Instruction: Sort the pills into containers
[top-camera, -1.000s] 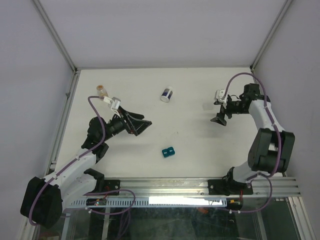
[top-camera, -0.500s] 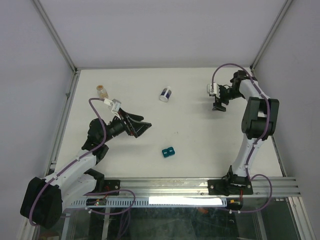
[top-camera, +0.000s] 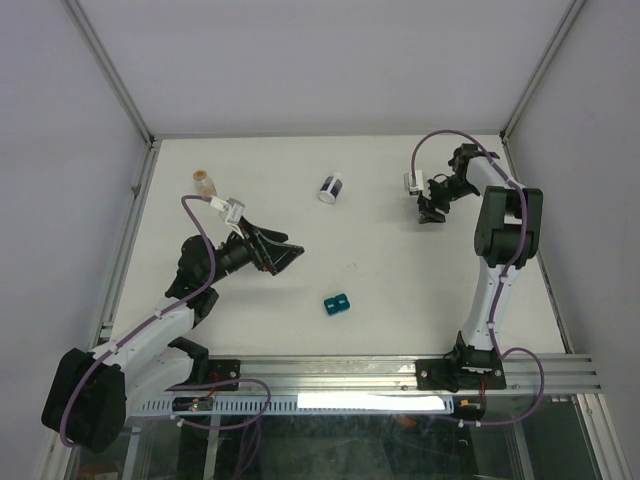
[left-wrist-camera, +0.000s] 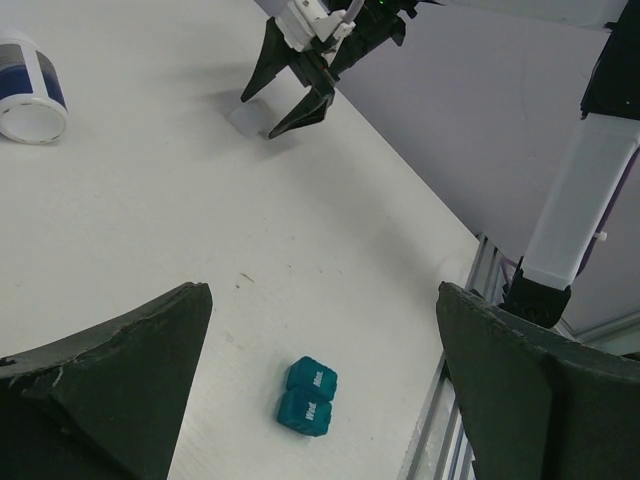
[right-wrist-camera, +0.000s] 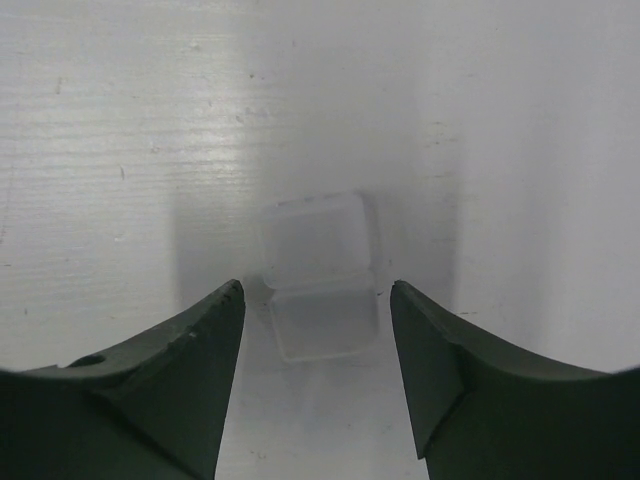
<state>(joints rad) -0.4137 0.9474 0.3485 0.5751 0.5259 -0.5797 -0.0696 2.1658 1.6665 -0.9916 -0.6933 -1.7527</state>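
Note:
One of the containers (right-wrist-camera: 318, 275), a clear colourless box with its hinged lid folded back, lies on the white table. My right gripper (right-wrist-camera: 316, 286) straddles it, open, with a gap on each side between fingers and plastic. From above, the right gripper (top-camera: 430, 210) is at the back right. A second container (top-camera: 204, 180) at the back left shows the pills as an orange blob inside. My left gripper (top-camera: 285, 255) hovers open and empty, left of centre. In the left wrist view the left gripper (left-wrist-camera: 322, 292) stands wide above the table, and the right gripper (left-wrist-camera: 290, 100) shows over the clear container (left-wrist-camera: 250, 118).
A white jar with a dark-blue band (top-camera: 332, 188) lies on its side at the back centre; the jar (left-wrist-camera: 28, 90) also shows in the left wrist view. A small teal block (top-camera: 336, 302) sits near the front; the left wrist view has the teal block (left-wrist-camera: 309, 396) below its fingers. Walls enclose the table.
My right arm has swung back and to the left, bringing its gripper down over the clear container, and its jaws have narrowed. The left arm has stayed where it was.

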